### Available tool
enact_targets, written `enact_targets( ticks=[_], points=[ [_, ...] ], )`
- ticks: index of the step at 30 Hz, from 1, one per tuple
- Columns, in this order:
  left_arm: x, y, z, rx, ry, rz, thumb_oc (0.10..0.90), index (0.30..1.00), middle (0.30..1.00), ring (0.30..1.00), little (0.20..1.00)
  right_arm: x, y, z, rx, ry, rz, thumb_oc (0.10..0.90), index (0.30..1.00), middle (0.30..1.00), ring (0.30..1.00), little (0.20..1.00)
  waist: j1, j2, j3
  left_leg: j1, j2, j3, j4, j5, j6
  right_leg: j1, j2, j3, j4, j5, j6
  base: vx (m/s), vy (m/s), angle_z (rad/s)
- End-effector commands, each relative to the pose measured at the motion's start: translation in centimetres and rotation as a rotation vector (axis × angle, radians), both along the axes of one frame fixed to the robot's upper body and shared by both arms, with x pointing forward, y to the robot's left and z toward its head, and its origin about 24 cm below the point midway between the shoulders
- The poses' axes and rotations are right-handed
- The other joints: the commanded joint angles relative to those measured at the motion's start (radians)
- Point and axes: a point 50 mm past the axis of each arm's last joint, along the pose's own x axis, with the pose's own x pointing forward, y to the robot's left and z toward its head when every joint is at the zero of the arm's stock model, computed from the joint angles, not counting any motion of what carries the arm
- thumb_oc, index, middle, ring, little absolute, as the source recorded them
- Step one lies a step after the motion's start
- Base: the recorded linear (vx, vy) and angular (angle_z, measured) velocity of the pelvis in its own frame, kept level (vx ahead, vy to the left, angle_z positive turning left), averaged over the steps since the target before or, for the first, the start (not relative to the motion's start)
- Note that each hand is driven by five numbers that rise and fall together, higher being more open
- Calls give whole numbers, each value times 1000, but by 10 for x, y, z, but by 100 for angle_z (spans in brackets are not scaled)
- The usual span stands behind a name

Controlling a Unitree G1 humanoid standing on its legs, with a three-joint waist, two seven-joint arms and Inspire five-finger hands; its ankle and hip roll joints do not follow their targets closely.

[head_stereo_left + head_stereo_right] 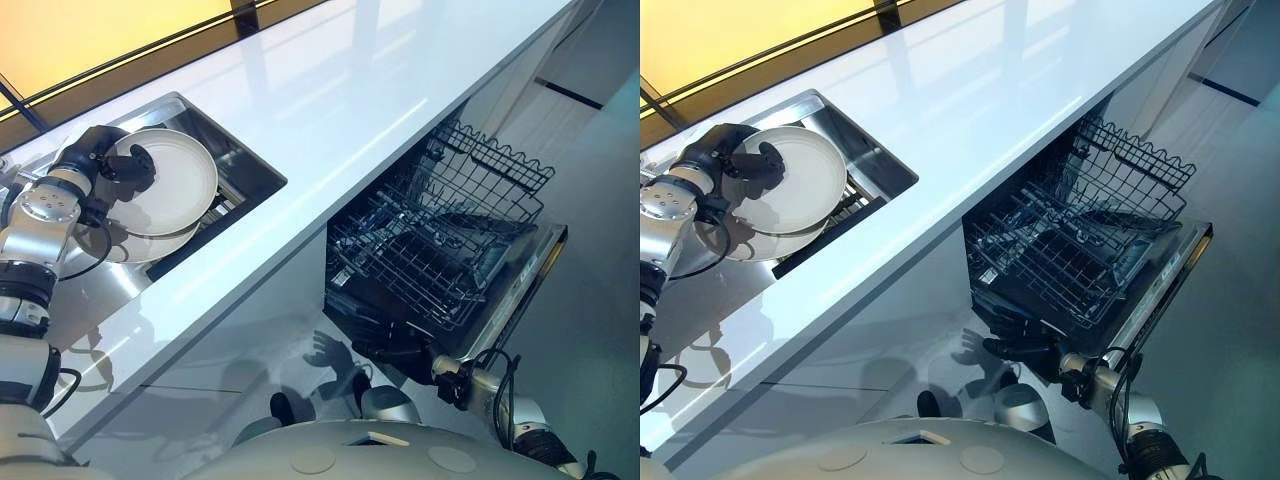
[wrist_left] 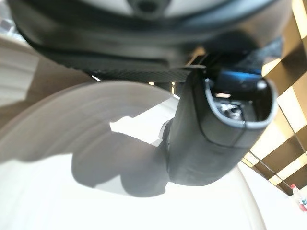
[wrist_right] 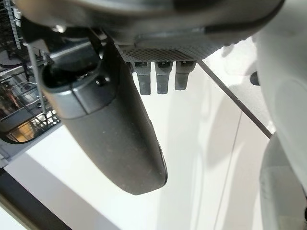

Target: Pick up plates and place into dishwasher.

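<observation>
A white table [image 1: 350, 100] runs diagonally through the scene, with a steel sink [image 1: 240, 165] let into it at the robot's left and an open dishwasher [image 1: 350, 290] beneath it at the right.

The left robot hand [image 1: 100, 152] is over the sink and pinches a white plate [image 1: 175, 185] at its rim. Its thumb [image 2: 211, 139] lies across the plate's upper face, and the fingers are curled behind the rim. The plate is tilted, clear of the table, above the sink basin. A second pale rim [image 1: 150, 248] shows just under it in the sink; whether this is another plate cannot be told.

The dishwasher's door [image 1: 530, 280] is folded down. A dark wire rack [image 1: 430, 250] is drawn out over the door, and its far wall of wire loops stands upright.

The right robot hand [image 1: 1028, 350] is low, just below the near corner of the rack and close to the white cabinet front [image 1: 890, 340]. Its fingers are straight and spread, pointing toward the cabinet, and they hold nothing. In the right wrist view its thumb [image 3: 110, 134] hangs free over the white surface, with the rack off to one side.
</observation>
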Motion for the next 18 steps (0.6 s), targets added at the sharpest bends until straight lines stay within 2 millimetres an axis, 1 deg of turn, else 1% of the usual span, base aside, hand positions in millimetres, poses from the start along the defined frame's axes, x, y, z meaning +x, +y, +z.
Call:
enact_targets(
  ticks=[1,3,4,5,6,7,13,14,15,18],
  points=[
    [18,-8,63,98,-279,17,199,385,385,385,299,11,11,13,75,-104,22,800,900,900,900,900,-5,30,-26,13,-75,70,6,-127,59,-83,69,-19,61,-19,56,77,3,-2],
    [19,-7,66,103,-294,29,245,425,425,425,345,8,12,10,77,-90,22,800,900,900,900,900,-8,29,-22,12,-74,72,6,-127,60,-87,68,-18,64,-17,58,71,5,-3],
    [19,-7,66,106,-300,35,364,526,526,526,464,6,13,9,78,-83,22,800,900,900,900,900,-9,28,-19,11,-75,73,6,-126,61,-91,67,-17,66,-15,60,72,5,-3],
    [19,-7,66,105,-302,40,564,698,698,698,664,4,14,7,77,-77,19,800,900,900,900,900,-9,27,-17,10,-75,73,6,-126,61,-93,66,-16,67,-14,62,56,4,-4],
    [19,-7,66,105,-301,41,564,698,698,698,664,3,14,7,77,-77,19,800,900,900,900,900,-9,27,-16,10,-75,73,6,-126,61,-93,65,-15,67,-14,62,55,2,-5],
    [19,-7,65,101,-296,46,800,900,900,900,900,2,14,6,75,-71,17,800,900,900,900,900,-10,26,-14,10,-75,74,7,-127,61,-95,65,-14,67,-12,64,66,4,-5],
    [20,-5,59,98,-246,51,800,900,900,900,900,-3,14,3,75,-55,14,800,900,900,900,900,-15,22,0,5,-77,77,15,-129,66,-109,61,-7,79,-8,71,62,5,-3],
    [20,-5,59,102,-241,46,512,653,653,653,612,-3,14,3,74,-53,13,800,900,900,900,900,-14,22,1,4,-78,77,17,-130,67,-111,60,-5,81,-8,72,38,4,-9],
    [20,-5,58,107,-236,42,100,300,300,300,200,-4,14,2,73,-53,13,800,900,900,900,900,-15,21,4,3,-78,77,19,-131,68,-113,59,-4,84,-9,73,52,3,-12],
    [21,-6,58,107,-225,30,100,300,300,300,200,-5,13,2,75,-54,8,800,900,900,900,900,-14,19,9,-1,-79,75,26,-132,70,-119,58,0,92,-8,75,43,-4,-6]
  ],
)
